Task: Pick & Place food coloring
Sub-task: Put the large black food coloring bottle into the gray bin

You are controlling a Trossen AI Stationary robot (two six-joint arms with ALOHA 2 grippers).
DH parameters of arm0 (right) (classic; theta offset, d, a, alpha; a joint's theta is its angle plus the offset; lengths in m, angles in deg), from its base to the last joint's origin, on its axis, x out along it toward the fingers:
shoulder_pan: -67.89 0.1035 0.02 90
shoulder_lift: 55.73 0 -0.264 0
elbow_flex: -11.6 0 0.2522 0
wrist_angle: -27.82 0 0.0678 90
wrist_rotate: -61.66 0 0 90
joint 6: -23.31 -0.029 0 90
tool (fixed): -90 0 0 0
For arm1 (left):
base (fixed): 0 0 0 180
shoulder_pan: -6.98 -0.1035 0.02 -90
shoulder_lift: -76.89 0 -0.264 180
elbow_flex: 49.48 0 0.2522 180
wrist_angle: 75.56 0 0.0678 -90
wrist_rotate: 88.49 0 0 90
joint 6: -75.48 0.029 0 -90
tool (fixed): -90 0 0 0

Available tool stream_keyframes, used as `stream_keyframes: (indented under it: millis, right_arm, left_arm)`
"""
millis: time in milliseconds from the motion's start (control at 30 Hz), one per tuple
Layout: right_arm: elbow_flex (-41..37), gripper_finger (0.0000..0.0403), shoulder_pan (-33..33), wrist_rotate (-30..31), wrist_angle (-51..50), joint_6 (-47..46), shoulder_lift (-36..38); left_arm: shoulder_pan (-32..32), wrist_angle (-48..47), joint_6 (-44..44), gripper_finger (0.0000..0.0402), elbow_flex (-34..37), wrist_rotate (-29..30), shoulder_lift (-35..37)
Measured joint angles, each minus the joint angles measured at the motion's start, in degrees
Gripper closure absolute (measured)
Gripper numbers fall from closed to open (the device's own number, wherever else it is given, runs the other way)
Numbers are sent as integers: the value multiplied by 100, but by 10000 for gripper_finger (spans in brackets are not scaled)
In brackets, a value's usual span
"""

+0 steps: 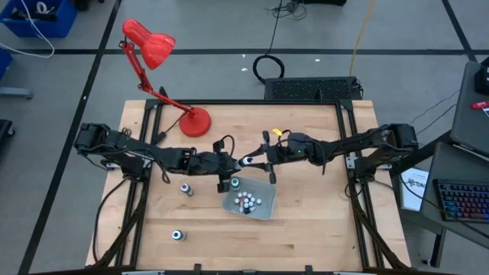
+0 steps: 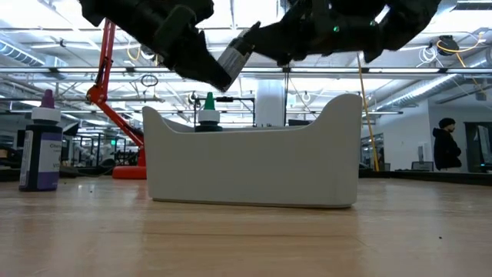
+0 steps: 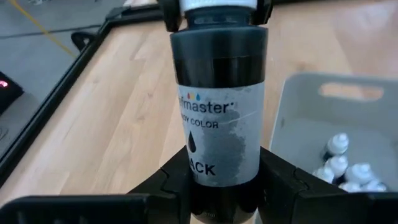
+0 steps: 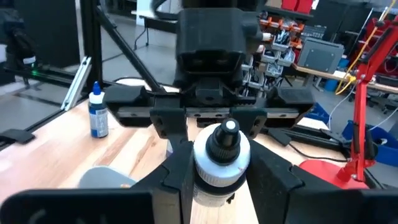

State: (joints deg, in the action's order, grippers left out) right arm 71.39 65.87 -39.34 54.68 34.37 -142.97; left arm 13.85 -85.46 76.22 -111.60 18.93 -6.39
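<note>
Black bottle (image 3: pixel 219 118): small, rigid, slick label. Left gripper (image 3: pixel 221 186) clamped on body; right gripper (image 4: pixel 219 168) closing around cap end.

Black food coloring bottle (image 3: pixel 219 118) is held tilted between the left gripper's (image 3: pixel 221 186) two dark fingers (image 3: pixel 283 186), gripped at its base. A second dark clamp grips its white cap (image 3: pixel 217 5). Beside it, a pale tray (image 3: pixel 292 124) on the wooden table (image 3: pixel 118 112) contains small white-topped vials (image 3: pixel 339 163).
</note>
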Motion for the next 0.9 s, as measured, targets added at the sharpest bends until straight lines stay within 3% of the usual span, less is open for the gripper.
stream_keyframes:
  millis: [67, 300, 467, 667, 900]
  right_arm:
    - [5, 298, 80, 59, -457, 107, 299]
    - [-1, 298, 556, 635, -2082, 208, 1521]
    - [153, 298, 1035, 1112, -3015, 165, 1936]
    - [585, 298, 1612, 1229, -3607, 33, 1724]
    - [1621, 298, 1963, 1696, -5258, -116, 828]
  left_arm:
    - [10, 99, -28, 246, -9, -71, 45]
    - [145, 294, 79, 80, -9, -96, 266]
    - [201, 461, 613, 13, -5, -40, 404]
    - [124, 540, 749, 19, -2, -17, 459]
    - [14, 503, 622, 36, -2, -27, 459]
